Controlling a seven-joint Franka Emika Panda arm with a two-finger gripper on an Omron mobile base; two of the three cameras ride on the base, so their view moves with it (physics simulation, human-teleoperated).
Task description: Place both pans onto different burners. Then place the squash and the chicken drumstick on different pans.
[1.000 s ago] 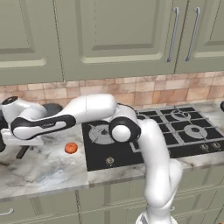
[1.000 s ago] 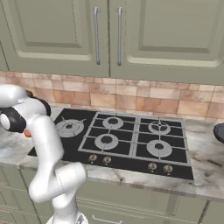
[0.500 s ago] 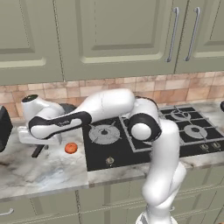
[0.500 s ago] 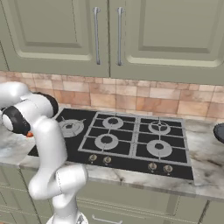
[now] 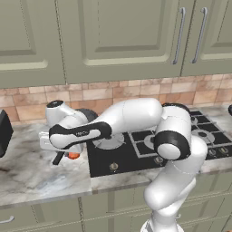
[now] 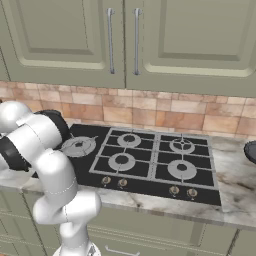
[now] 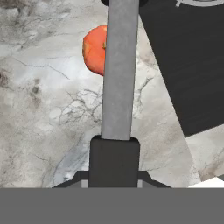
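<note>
Gripper [image 7: 114, 162] clamped tight on a pan handle [image 7: 119, 70], which runs straight up the hand view, held above the marble counter [image 7: 39, 113]. Squash [image 7: 95, 49], orange-red, lies on the counter partly hidden behind the handle, just off the left edge of the black cooktop [image 7: 188, 65]. In the left base view the squash [image 5: 73, 155] sits beside the cooktop [image 5: 136, 154], under the arm's forearm, which blocks the pan body. Second dark pan [image 6: 250, 151] rests on the counter well right of the cooktop [image 6: 145, 160], burners bare
</note>
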